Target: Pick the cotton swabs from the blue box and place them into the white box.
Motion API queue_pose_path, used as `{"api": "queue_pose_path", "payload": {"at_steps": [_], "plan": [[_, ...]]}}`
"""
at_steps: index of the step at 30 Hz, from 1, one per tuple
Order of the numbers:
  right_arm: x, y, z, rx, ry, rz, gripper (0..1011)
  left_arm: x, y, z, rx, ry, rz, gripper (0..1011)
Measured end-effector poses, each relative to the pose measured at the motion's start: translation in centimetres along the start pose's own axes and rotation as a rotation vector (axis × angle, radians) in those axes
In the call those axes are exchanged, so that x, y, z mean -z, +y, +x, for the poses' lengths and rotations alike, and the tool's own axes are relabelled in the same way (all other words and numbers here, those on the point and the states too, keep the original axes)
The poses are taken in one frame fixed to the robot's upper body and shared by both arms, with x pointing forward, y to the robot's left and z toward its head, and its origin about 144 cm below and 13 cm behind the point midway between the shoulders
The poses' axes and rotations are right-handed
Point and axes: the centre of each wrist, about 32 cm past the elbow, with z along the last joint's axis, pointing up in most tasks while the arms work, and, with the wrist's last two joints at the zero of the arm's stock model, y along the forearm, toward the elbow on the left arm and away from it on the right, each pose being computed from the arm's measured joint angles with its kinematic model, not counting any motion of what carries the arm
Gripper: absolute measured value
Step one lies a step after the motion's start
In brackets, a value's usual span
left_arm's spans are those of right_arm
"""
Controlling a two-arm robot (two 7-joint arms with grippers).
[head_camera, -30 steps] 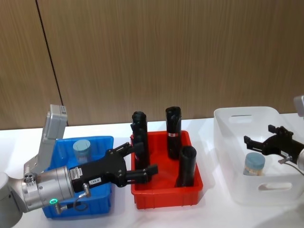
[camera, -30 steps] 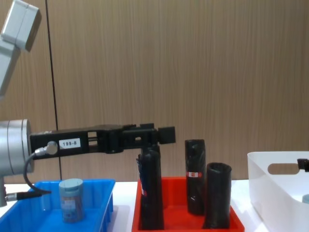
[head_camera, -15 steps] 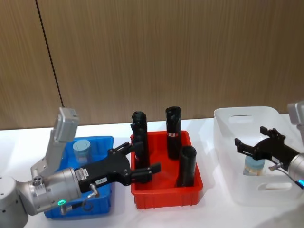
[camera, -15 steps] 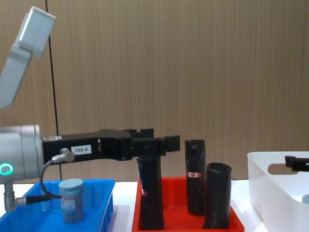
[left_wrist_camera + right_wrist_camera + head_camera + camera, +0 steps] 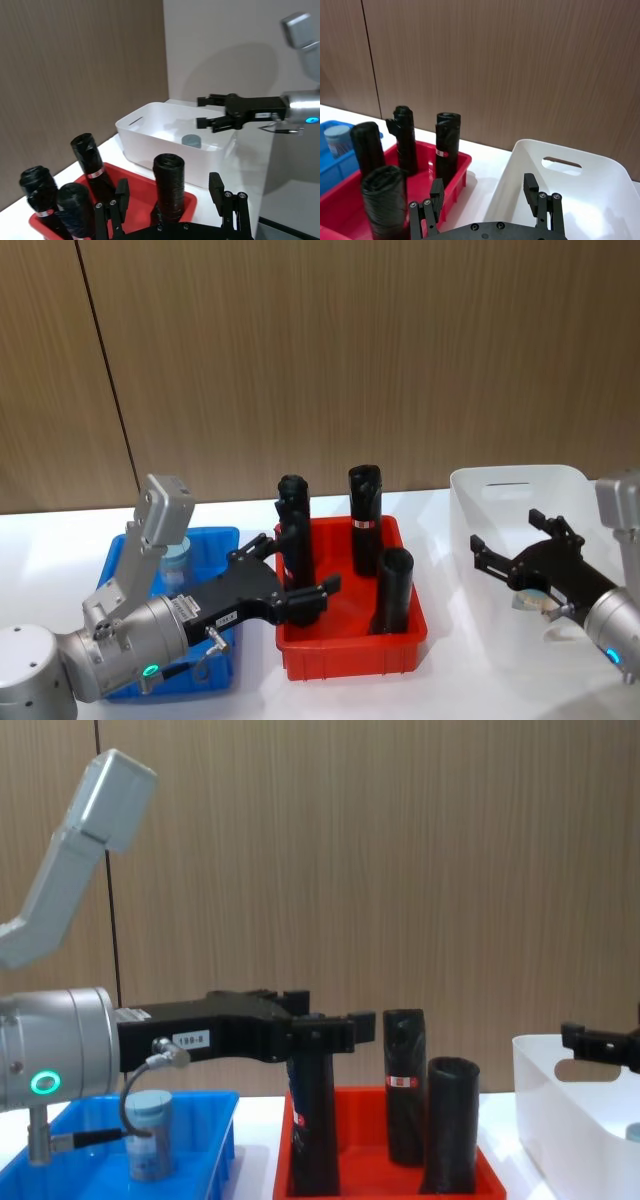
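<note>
Left gripper (image 5: 290,570) at red tray's (image 5: 350,660) left edge, right gripper (image 5: 507,537) over white box (image 5: 500,480): fingers spread, empty.
I note one swab jar (image 5: 175,560) in blue box (image 5: 215,537) (arm partly hides it), a second swab jar (image 5: 191,141) in white box.

It looks like a robot test lab. A plain white surface (image 5: 40,550) carries a blue box (image 5: 218,538), red tray (image 5: 350,658) and white box (image 5: 520,480) in a row. A bare wood-panel wall (image 5: 350,360) stands at 12 o'clock, with a blank grey wall (image 5: 225,40) beside it.
</note>
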Motion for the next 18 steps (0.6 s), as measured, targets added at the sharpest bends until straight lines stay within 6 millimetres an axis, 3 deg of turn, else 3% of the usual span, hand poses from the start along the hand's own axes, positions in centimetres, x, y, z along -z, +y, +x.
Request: {"api": "queue_pose_path", "payload": {"at_steps": [18], "plan": [[-1.2,-3.3,-5.0,0.037,0.045,0.125,1002,0.1,-0.8,-2.4,-0.177,-0.087,0.002,1004]]}}
